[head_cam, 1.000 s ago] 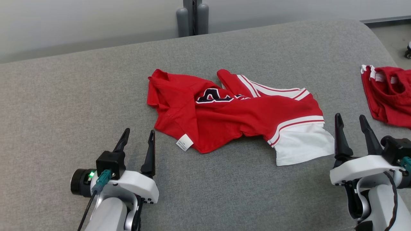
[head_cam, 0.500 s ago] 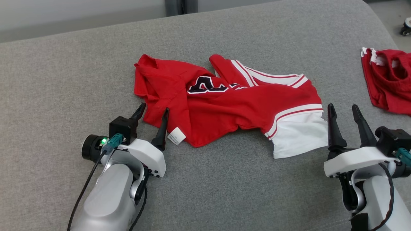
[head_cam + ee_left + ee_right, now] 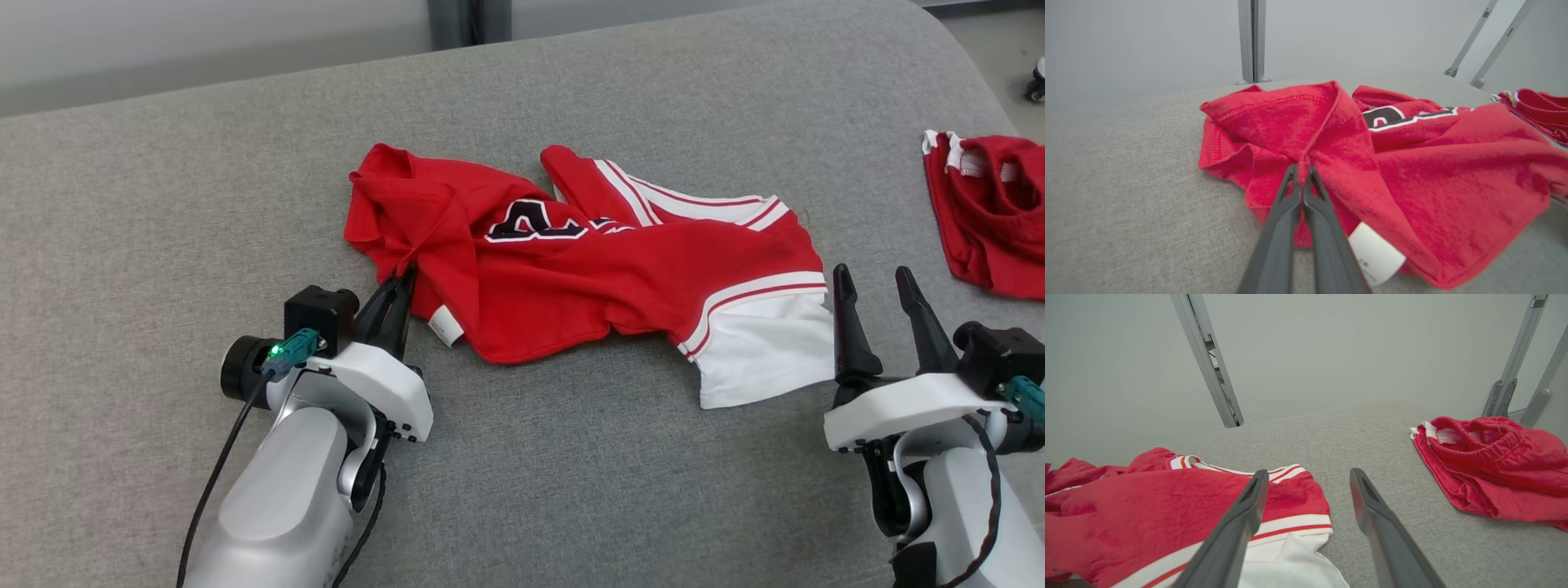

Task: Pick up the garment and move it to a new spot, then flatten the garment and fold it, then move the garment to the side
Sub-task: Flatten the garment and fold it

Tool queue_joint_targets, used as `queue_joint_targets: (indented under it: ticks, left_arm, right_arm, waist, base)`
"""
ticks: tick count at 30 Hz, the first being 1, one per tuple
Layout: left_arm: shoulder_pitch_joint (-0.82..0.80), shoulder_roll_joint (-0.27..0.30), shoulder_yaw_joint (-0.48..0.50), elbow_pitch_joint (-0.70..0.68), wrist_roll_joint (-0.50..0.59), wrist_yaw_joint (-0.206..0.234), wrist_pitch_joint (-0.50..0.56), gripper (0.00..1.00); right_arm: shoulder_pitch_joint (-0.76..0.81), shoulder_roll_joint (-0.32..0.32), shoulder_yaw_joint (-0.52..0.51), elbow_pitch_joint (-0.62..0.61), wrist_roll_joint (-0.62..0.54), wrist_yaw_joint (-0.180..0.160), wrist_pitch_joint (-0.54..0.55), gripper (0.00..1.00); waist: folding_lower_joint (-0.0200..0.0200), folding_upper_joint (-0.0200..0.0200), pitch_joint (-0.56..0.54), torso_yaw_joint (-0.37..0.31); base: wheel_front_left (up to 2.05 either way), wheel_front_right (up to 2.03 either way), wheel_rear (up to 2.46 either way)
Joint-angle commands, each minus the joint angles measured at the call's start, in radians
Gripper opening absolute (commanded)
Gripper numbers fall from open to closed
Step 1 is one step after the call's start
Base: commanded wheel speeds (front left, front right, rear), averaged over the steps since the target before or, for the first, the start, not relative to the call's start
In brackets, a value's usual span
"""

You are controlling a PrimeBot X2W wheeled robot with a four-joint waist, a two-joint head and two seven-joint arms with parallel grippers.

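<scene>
1. Nearest you, your left hand (image 3: 402, 282) has its two long dark fingers pressed together. They pinch a raised ridge of red cloth at the left edge of the jersey (image 3: 620, 278). In the left wrist view the knit gathers into a sharp crease at the tips.
2. Your right hand (image 3: 872, 273) has its fingers apart and grips nothing. It is just beside the jersey's white panel, and you cannot tell whether they touch.
3. The jersey lies crumpled mid-tabletop (image 3: 571, 474), on a grey, coarse-woven covering with a rounded far-right corner. The cloth is soft, faintly fuzzy red knit with white bands that each carry a thin red stripe.
4. A white rectangular care label (image 3: 445, 324) pokes out just right of the left hand. Its print is too small to read.
5. Dark lettering (image 3: 539, 224) edged in white is half swallowed by a fold, so it cannot be read.
6. Far right and well apart lies a second red garment (image 3: 992, 220) with a gathered elastic waistband and white trim. The edge of the head view cuts it off.
7. Beyond the far edge stands a grey metal post (image 3: 457, 20), cut off at the top.
</scene>
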Motion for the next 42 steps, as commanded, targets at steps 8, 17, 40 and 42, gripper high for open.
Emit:
queue_joint_targets:
  ticks: [8, 17, 40, 42]
  left_arm:
    - [0.180, 0.006, 0.150, -0.160, 0.056, 0.017, -0.002, 0.00]
    - [0.348, 0.015, 0.307, -0.196, 0.116, 0.030, -0.002, 0.00]
    - [0.555, 0.005, 0.441, -0.316, 0.209, 0.074, -0.002, 1.00]
    - [0.570, 0.005, 0.436, -0.335, 0.215, 0.079, -0.002, 1.00]
  right_arm:
    - [0.053, -0.005, -0.023, 0.027, -0.021, 0.000, -0.005, 1.00]
    - [0.088, -0.005, 0.000, 0.054, -0.014, 0.000, -0.005, 1.00]
    - [0.175, -0.005, 0.057, 0.019, -0.030, 0.000, -0.005, 1.00]
    - [0.184, -0.005, 0.058, 0.011, -0.032, 0.000, -0.005, 1.00]
  waist:
    - [0.0000, 0.0000, -0.090, 0.084]
    - [0.0000, 0.0000, -0.159, 0.146]
    - [0.0000, 0.0000, -0.260, 0.132]
    - [0.0000, 0.0000, -0.268, 0.131]
  base:
    - [0.00, 0.00, 0.00]
    - [0.00, 0.00, 0.00]
    - [0.00, 0.00, 0.00]
    - [0.00, 0.00, 0.00]
